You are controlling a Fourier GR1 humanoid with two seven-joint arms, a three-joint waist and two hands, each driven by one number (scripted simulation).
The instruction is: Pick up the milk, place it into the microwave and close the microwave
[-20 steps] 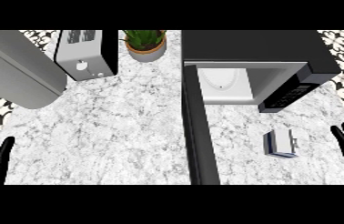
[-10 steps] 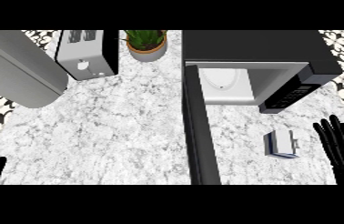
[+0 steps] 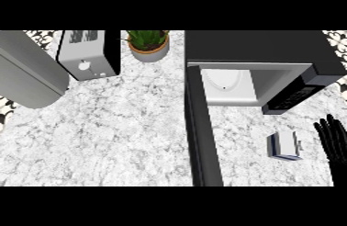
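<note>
- Here, the right hand (image 3: 332, 140) shows at the right edge, dark fingers straight and slightly spread, holding nothing.
- The boxy milk carton (image 3: 284, 145) lies on speckled marble counter (image 3: 136, 138), just left of it; approach sideways, wrap its flat sides.
- Beyond, the microwave (image 3: 271, 50) gapes, its door (image 3: 203, 142) swung wide, a smooth white cavity (image 3: 230, 85) inside.

This is a home kitchen, seen from above a grey-white marbled stone bench (image 3: 129, 133). A black microwave (image 3: 261, 48) stands on it with its door (image 3: 203, 138) swung open and a white turntable plate (image 3: 224, 79) inside, and a silver two-slot toaster (image 3: 86, 53) sits near the back. A potted green plant (image 3: 148, 43) beside the toaster and a patterned tile floor (image 3: 35, 36) add to the domestic look.
</note>
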